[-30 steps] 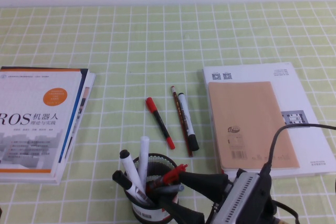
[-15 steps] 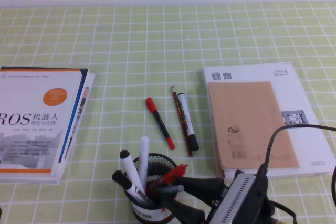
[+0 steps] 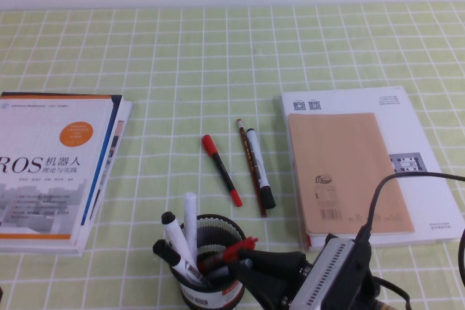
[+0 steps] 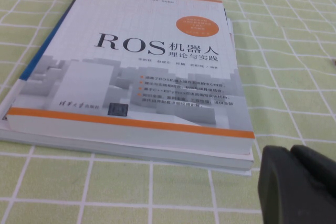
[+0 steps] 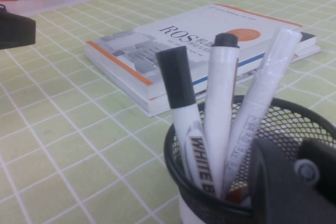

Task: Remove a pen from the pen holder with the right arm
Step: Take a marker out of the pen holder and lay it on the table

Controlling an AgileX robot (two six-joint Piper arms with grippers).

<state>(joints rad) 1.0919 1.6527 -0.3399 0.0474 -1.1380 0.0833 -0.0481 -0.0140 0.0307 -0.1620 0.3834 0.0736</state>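
Green checked tablecloth point(image 3: 218, 56) | ROS book point(image 3: 51, 172) at robot's left, left gripper point(image 4: 296, 184) beside it, state unclear | pen holder point(image 3: 207, 290) at near edge | right gripper point(image 3: 253, 268) at its rim, fingers narrowed onto grey-tipped pen point(image 5: 306, 170) standing in holder | a second ago fingers gaped wide; white markers point(image 3: 190, 215) since tipped leftward

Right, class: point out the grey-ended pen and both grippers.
grey-ended pen point(image 5: 307, 170): right wrist view, round end.
right gripper point(image 3: 245, 263): high view, between fingers gripping it, at the pen holder point(image 3: 211, 297).
left gripper point(image 4: 294, 182): left wrist view, dark body, beside the book point(image 4: 157, 51).
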